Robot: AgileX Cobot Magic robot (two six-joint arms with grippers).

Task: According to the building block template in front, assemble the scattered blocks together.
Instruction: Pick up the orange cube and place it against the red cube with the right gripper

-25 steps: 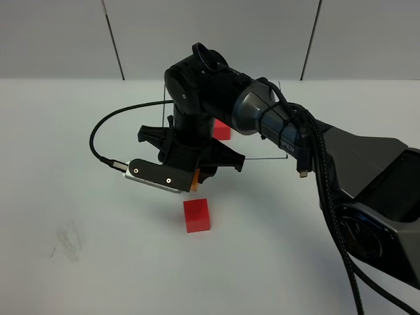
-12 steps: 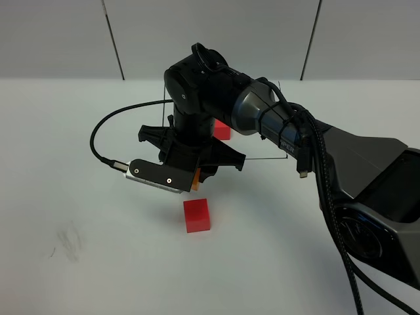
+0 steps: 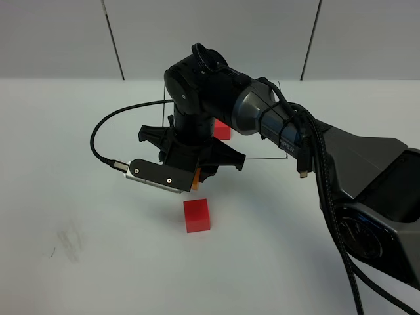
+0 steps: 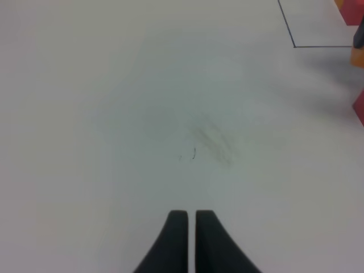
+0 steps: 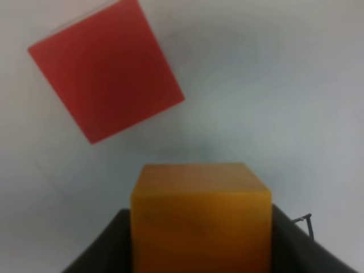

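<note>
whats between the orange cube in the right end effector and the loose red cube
Nothing. In the right wrist view only bare white table shows between the orange cube, gripped by the right end effector, and the red cube.

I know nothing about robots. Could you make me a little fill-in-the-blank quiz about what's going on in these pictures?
1. The cube in the right gripper is ____.
2. The loose cube lying on the table is ____.
3. The left gripper holds nothing, and its jaws are ____.

Missing words: orange; red; shut.
</note>
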